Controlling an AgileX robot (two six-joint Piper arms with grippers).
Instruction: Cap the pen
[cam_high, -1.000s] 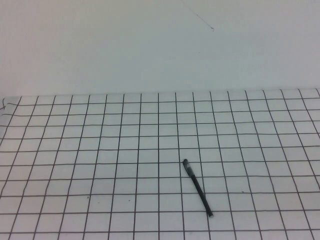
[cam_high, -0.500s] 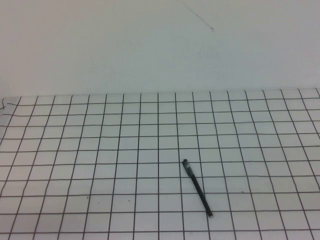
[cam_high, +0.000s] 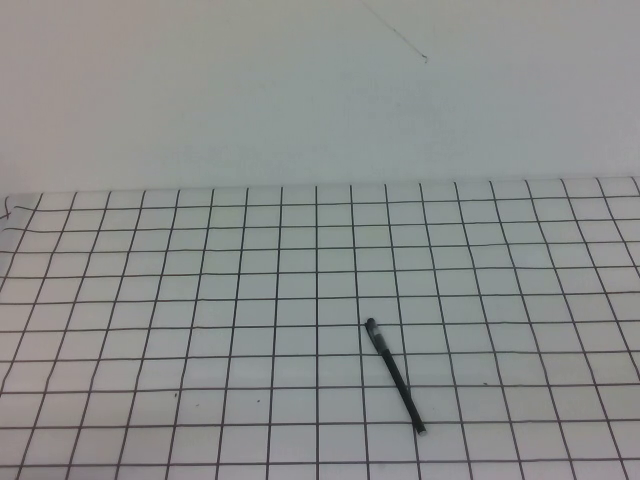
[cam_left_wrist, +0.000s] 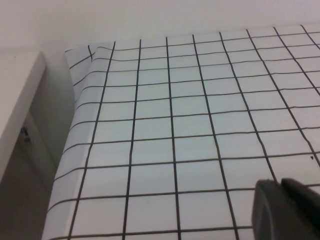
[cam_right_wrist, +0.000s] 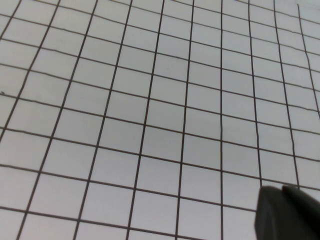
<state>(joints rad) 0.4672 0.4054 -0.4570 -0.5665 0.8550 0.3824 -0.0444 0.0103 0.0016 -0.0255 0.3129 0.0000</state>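
High view is showing the pen (cam_high: 396, 376) lying flat on the white gridded bench (cam_high: 200, 300), a little right of the middle and toward the near edge. It is lying slantwise, one end pointing away and to the left, the other end pointing toward the robot and to the right. It looks dark along its whole length, and whether a cap is sitting on it cannot be told. Nothing is touching it, and neither arm is appearing in this view.

Left wrist view is showing the left pincer (cam_left_wrist: 281, 210) as a dark tip at the corner of the picture, its fingers pressed together and gripping nothing. It is hovering over the bench close to the bench's curled left edge, with a pale wall panel (cam_left_wrist: 17, 100) standing beside that edge. The pen is not appearing here, so it is lying well apart from this pincer.

Right wrist view is showing the right pincer (cam_right_wrist: 282, 212) likewise together and empty, hanging over bare grid squares. The pen is lying outside this view too, apart from the pincer.
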